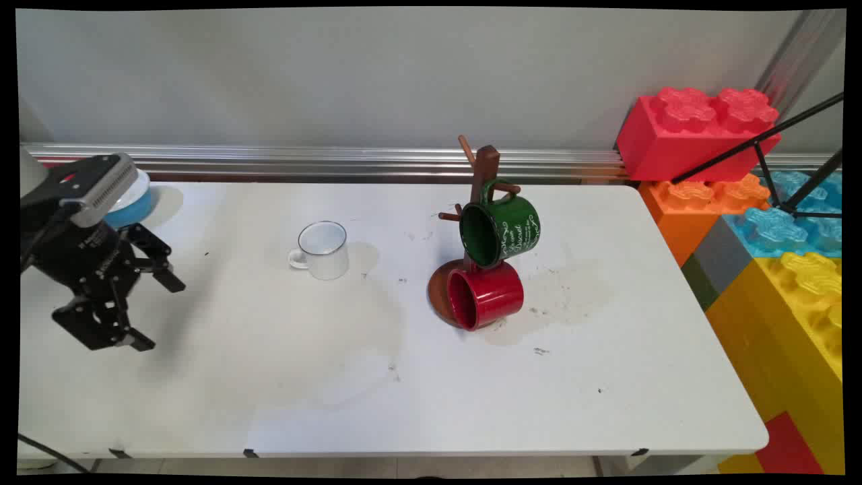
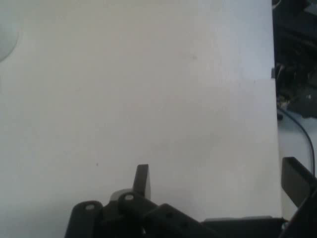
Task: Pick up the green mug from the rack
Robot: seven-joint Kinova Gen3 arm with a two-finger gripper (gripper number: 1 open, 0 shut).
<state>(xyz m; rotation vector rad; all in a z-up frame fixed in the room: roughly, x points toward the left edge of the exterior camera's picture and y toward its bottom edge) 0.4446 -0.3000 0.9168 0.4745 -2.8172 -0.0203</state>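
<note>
Two glossy mugs [image 1: 500, 229] on wooden tree [image 1: 483, 176], end effector [image 1: 156, 313] spread

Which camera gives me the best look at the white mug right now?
The main view. The white mug stands upright on the table, fully visible, handle toward the picture's left, well to the right of the open gripper. The hand view shows mostly bare table and the gripper's fingers; a pale blur at its upper left edge cannot be identified.

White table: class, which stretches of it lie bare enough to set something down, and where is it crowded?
Bare: the near strip of the white table, and the gap between the open gripper and white mug. Crowded: around the mug tree with its green mug and red mug.
</note>
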